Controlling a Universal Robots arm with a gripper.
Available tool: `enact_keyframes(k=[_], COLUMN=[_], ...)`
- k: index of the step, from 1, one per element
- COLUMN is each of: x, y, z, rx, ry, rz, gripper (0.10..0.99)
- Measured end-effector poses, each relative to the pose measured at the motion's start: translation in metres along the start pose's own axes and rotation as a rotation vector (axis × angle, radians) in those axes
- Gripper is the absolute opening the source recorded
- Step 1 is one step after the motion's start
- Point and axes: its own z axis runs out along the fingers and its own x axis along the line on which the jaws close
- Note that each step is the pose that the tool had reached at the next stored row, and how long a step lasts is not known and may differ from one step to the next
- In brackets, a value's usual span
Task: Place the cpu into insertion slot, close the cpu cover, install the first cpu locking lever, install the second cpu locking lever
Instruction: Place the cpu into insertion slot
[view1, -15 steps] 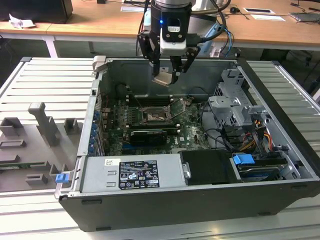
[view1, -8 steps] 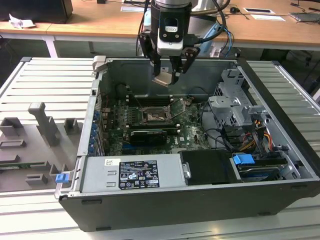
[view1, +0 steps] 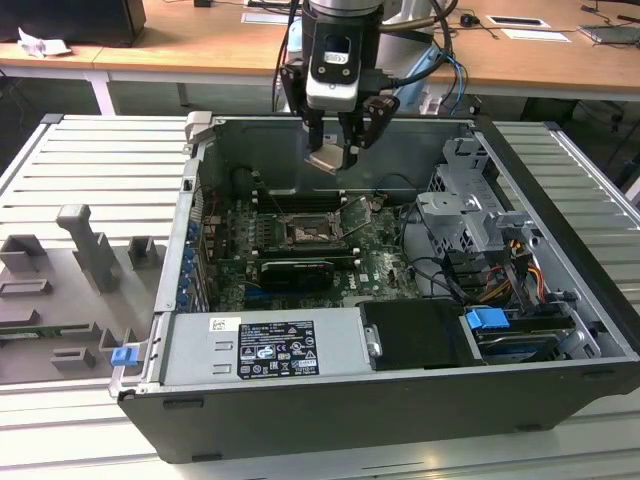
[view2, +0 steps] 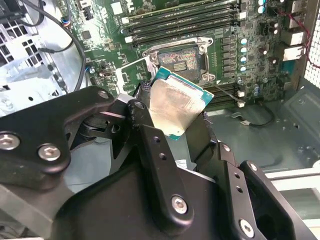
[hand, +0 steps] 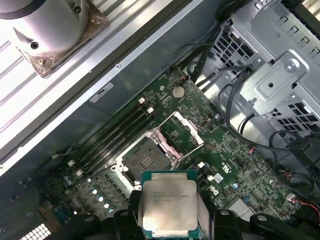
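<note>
Cpu (hand: 169, 205) sits clamped in the end effector (view1: 335, 157); below the end effector we see the insertion slot (hand: 145, 161) lying bare, its cpu cover (hand: 181, 131) flipped open alongside.

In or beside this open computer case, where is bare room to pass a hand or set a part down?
Free: the ribbed table at the exterior view's right of the case; the flat black cover between the power supply and the blue latch. Crowded: the drive cage with cables, and over the insertion slot, where the end effector holds the cpu.
</note>
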Motion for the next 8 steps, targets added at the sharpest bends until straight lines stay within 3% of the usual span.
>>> enact_keyframes(k=[4,8], x=[0.0000,0.0000], y=[0.0000,0.0000], z=[0.0002,0.0004], rx=[-0.001,-0.002], ry=[-0.0063,-0.0094], rz=[0.070,0.106], gripper=[0.525,0.525])
